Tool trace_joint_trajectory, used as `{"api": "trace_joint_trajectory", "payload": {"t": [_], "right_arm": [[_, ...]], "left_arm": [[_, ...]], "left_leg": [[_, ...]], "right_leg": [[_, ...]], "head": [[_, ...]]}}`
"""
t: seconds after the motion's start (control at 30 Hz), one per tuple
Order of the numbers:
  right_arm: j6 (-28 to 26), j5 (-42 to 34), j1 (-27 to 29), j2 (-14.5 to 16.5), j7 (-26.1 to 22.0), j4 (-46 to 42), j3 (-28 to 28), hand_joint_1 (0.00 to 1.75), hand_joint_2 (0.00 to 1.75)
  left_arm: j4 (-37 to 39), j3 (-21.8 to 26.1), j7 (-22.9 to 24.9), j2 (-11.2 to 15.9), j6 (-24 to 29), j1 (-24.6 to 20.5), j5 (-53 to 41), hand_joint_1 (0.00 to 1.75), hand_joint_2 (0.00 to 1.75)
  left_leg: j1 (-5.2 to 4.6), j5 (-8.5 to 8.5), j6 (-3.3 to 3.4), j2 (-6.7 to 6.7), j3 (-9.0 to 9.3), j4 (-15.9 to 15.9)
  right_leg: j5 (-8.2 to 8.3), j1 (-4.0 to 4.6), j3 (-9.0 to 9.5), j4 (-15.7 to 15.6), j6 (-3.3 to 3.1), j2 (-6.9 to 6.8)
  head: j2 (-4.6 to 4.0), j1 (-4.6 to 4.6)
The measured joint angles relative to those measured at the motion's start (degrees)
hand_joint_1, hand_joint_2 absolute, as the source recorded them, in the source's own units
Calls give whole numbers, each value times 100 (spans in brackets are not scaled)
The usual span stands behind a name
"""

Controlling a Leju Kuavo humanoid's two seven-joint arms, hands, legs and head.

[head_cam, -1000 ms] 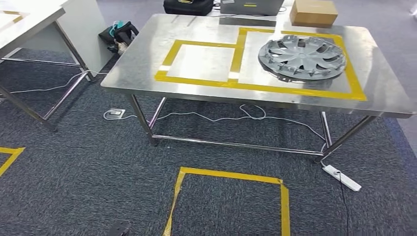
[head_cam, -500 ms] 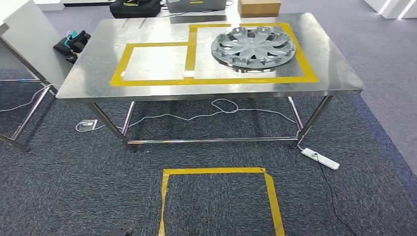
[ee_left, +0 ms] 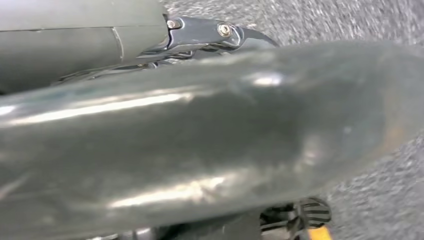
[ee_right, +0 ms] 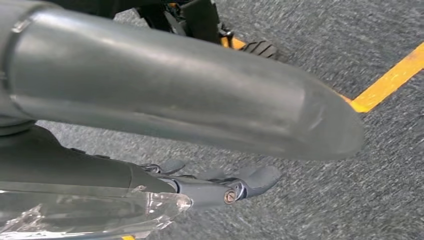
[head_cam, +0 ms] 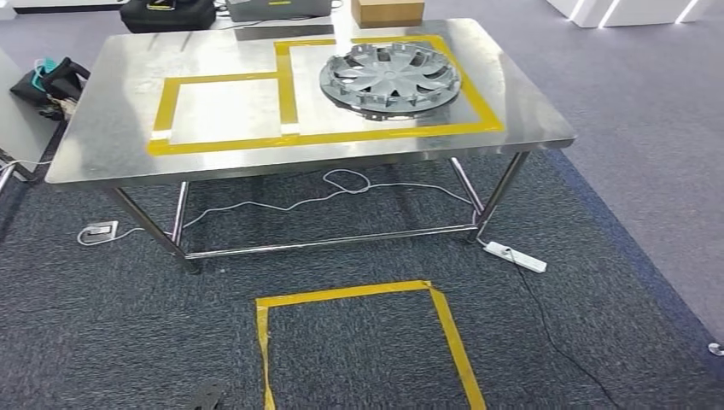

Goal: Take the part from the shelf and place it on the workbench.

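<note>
A silver wheel cover (head_cam: 389, 79) lies flat on the steel workbench (head_cam: 111, 128), inside the larger yellow-taped rectangle on its right half. The smaller taped rectangle (head_cam: 224, 111) beside it holds nothing. In the left wrist view, my left hand (ee_left: 200, 140) hangs over the carpet with its thick thumb across the picture and its dark fingers (ee_left: 220, 32) stretched out, holding nothing. My right hand (ee_right: 175, 95) also hangs low over the carpet, its fingers (ee_right: 250, 180) straight and apart from the thumb, nothing between them. Both hands are far from the workbench.
A yellow tape square (head_cam: 359, 295) marks the carpet in front of the workbench. A white power strip (head_cam: 515, 257) and cables lie by the right legs. A cardboard box (head_cam: 387, 11) and a black bag (head_cam: 166, 14) sit behind the bench, another bag (head_cam: 51, 81) at its left.
The whole picture has shifted: the camera has moved, so the workbench and floor square now sit further left and squarer in view. The wheel cover has not moved on the bench.
</note>
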Motion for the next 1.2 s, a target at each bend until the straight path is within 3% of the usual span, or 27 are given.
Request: {"api": "trace_joint_trajectory", "payload": {"t": [0.07, 0.1, 0.13, 0.17, 0.23, 0.27, 0.3, 0.37, 0.4, 0.47, 0.53, 0.6, 0.63, 0.67, 0.7, 0.77, 0.83, 0.9, 0.93, 1.0, 1.07, 1.13, 1.17, 1.2], "right_arm": [[44, 28, -42, 2, -17, 4, -1, 0, 0], [57, 43, -47, 2, -32, 7, -1, 0, 0], [66, 54, -47, 3, -47, 9, -1, 0, 0], [75, 59, -50, 2, -64, 11, -3, 0, 0], [91, 61, -79, 2, -86, 11, -7, 0, 0], [98, 62, -103, 2, -92, 11, -9, 0, 0], [102, 64, -121, 2, -94, 12, -10, 0, 0], [105, 65, -131, 2, -96, 19, -16, 0, 0], [108, 67, -121, 2, -100, 23, -22, 0, 0], [123, 79, -109, 2, -113, 28, -32, 0, 0], [143, 109, -127, 2, -140, 30, -33, 0, 0], [152, 144, -145, 2, -172, 31, -32, 0, 0], [154, 158, -139, 3, -179, 34, -32, 0, 0], [155, 169, -126, 4, -184, 38, -31, 0, 0], [154, 180, -113, 6, -183, 42, -31, 0, 0], [140, 213, -106, 11, -162, 48, -31, 0, 0], [101, 256, -104, 21, -106, 48, -31, 0, 0], [45, 295, -54, 42, -39, 51, -31, 0, 0], [20, 309, -13, 53, -14, 54, -31, 0, 0], [-12, 331, 35, 85, 14, 64, -31, 0, 0], [-20, 343, 27, 114, 26, 73, -29, 0, 0], [-21, 346, 26, 122, 27, 74, -28, 0, 0], [-23, 347, 37, 122, 27, 74, -28, 0, 0], [-24, 348, 47, 122, 27, 74, -28, 0, 0]], "left_arm": [[0, -5, 129, -3, 112, -6, -25, 0, 0], [0, -5, 182, -5, 169, -18, -30, 0, 0], [0, -4, 224, -7, 218, -36, -41, 0, 0], [0, -6, 254, -13, 261, -60, -61, 0, 0], [0, -20, 292, -28, 322, -109, -111, 0, 0], [0, -29, 305, -36, 343, -131, -130, 0, 0], [0, -38, 314, -41, 354, -149, -140, 0, 0], [-1, -53, 323, -48, 366, -176, -151, 0, 0], [-2, -65, 325, -50, 374, -191, -158, 0, 0], [-4, -89, 333, -50, 407, -217, -186, 0, 0], [-4, -103, 350, -49, 447, -228, -228, 0, 0], [-4, -121, 360, -46, 472, -220, -274, 0, 0], [-4, -131, 361, -44, 482, -215, -292, 0, 0], [-4, -141, 361, -42, 494, -213, -304, 0, 0], [-4, -148, 361, -38, 513, -214, -312, 0, 0], [-4, -155, 361, -30, 573, -211, -319, 0, 0], [-4, -164, 352, -26, 624, -197, -345, 0, 0], [-4, -183, 312, -20, 631, -169, -402, 0, 0], [-4, -196, 285, -16, 624, -154, -430, 0, 0], [-4, -228, 240, -9, 604, -125, -465, 0, 0], [-4, -252, 221, -4, 592, -77, -480, 0, 0], [-4, -261, 219, 2, 588, -30, -482, 0, 0], [-4, -265, 219, 3, 588, -18, -483, 0, 0], [-4, -269, 219, 3, 588, -14, -485, 0, 0]], "left_leg": [[-32, -2, 17, 175, -5, 2], [-41, -5, 20, 257, -4, 3], [-45, -8, 20, 326, 1, 4], [-46, -14, 14, 390, 12, 6], [-69, -39, -23, 506, 41, 20], [-86, -50, -52, 564, 52, 29], [-102, -58, -78, 621, 57, 36], [-107, -70, -134, 732, 57, 41], [-96, -111, -167, 685, 46, 73], [-71, -283, -233, 444, -36, 271], [-48, -585, -266, 198, -282, 810], [-37, -833, -280, 108, -618, 1490], [-35, -828, -281, 90, -713, 1659], [-32, -709, -278, 72, -711, 1614], [-26, -504, -270, 34, -605, 1358], [3, -120, -247, -213, -271, 604], [14, -7, -214, -416, -72, 145], [-7, -9, -150, -358, -32, 50], [-8, 19, -105, -292, -8, 6], [5, 76, -18, -149, 28, -76], [-2, 93, 23, 23, 21, -94], [-7, 92, 21, 207, 6, -90], [-2, 92, 10, 286, 2, -86], [11, 88, -11, 356, 2, -79]], "right_leg": [[-301, 0, -296, 708, 10, -142], [-301, 0, -306, 803, 12, -172], [-201, 0, -205, 678, 9, -198], [-24, 2, 12, 331, -2, -255], [253, 25, 470, -448, -43, -503], [321, 39, 612, -697, -73, -592], [328, 56, 654, -787, -102, -626], [348, 61, 618, -793, -171, -491], [361, 53, 603, -798, -202, -425], [395, 24, 602, -817, -259, -320], [415, 16, 574, -818, -292, -220], [431, 15, 546, -817, -310, -67], [437, 14, 540, -816, -310, 21], [443, 11, 540, -816, -303, 105], [451, 4, 541, -815, -290, 187], [466, -4, 527, -802, -243, 346], [489, -15, 488, -805, -167, 488], [533, -41, 449, -869, -76, 613], [537, -49, 435, -880, -43, 590], [364, -33, 297, -628, -12, 315], [-38, -18, -42, 119, 6, -37], [-276, -29, -287, 728, 41, -162], [-234, -38, -243, 716, 58, -189], [-106, -50, -79, 476, 74, -223]], "head": [[0, 12], [0, 13], [0, 13], [0, 15], [0, 14], [0, 4], [0, -5], [0, -21], [0, -24], [0, -41], [0, -54], [0, -53], [0, -54], [0, -52], [0, -51], [0, -52], [0, -52], [0, -55], [0, -60], [0, -24], [0, 15], [0, 21], [0, 24], [0, 25]]}}
